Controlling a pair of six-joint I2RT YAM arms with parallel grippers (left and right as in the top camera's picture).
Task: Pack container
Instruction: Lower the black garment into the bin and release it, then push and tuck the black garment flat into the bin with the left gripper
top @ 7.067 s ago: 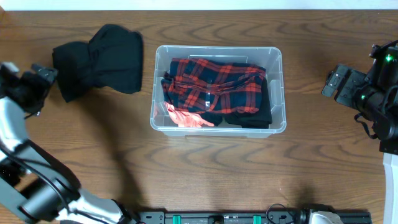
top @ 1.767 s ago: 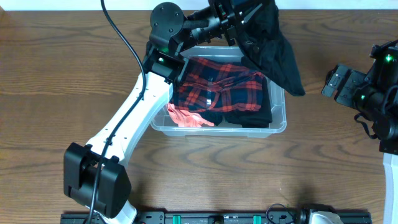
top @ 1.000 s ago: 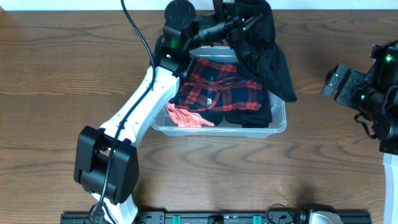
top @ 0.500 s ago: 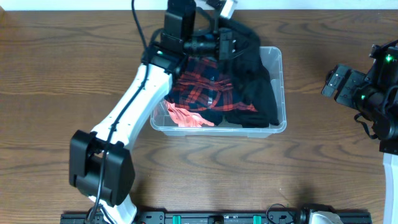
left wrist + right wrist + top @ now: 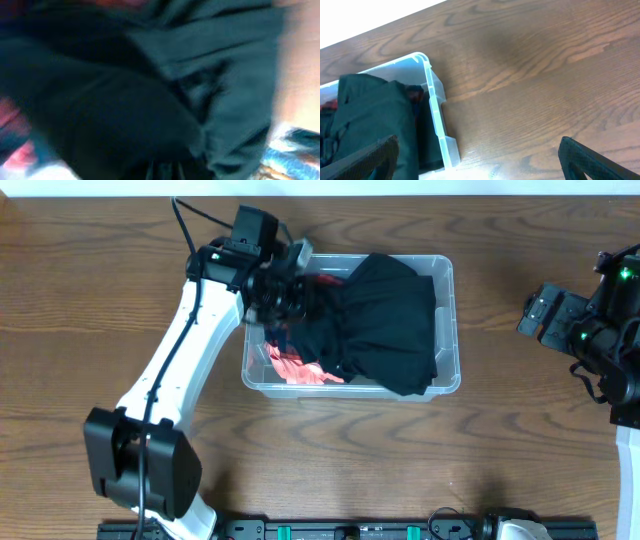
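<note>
My left tool (image 5: 292, 288) low at container (image 5: 449, 330) near tabletop's far edge, to spread black garment (image 5: 385, 320) flat; grip blurred, cannot tell. My right tool (image 5: 548, 315) fingers apart, parked by right edge.

Black garment (image 5: 385, 330) in a clear bin (image 5: 449, 320)
Coral-pink cloth (image 5: 300, 368) beside it; brown wood-grain surface (image 5: 100, 240); white arm (image 5: 190, 330) with black joints.

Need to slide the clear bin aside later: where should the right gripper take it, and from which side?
Probably the container at its right short wall, pinched across the rim from above. That wall faces the open right gripper, and its lip is bare, with the black garment lying just inside.
</note>
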